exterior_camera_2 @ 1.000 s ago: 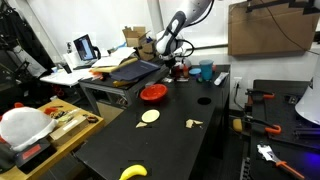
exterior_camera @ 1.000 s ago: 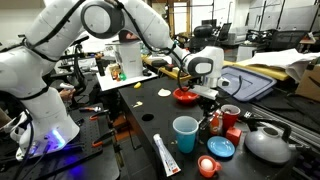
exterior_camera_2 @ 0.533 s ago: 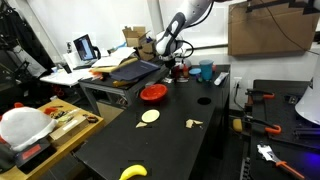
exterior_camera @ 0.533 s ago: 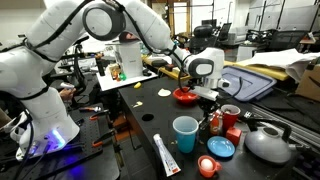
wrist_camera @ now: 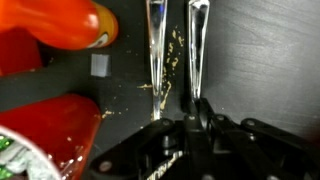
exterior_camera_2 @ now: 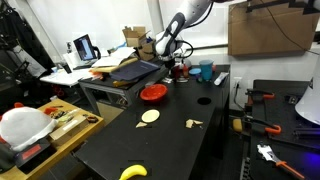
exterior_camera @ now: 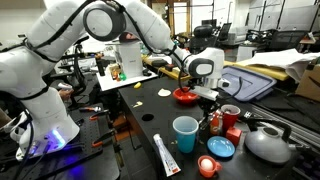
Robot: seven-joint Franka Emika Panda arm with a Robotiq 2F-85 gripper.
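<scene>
Your hand (wrist_camera: 176,30) hangs closed on a thin metal utensil above the dark table (wrist_camera: 262,60), with the red bowl (exterior_camera: 185,96) just beside it; you would do well to open the fingers wide to release the utensil.

The arm (exterior_camera: 62,30) is arched high and stretched forward. The gripper (exterior_camera: 212,100) is pointed straight down, and its thin fingers (wrist_camera: 157,50) are drawn closed, held parallel.
</scene>
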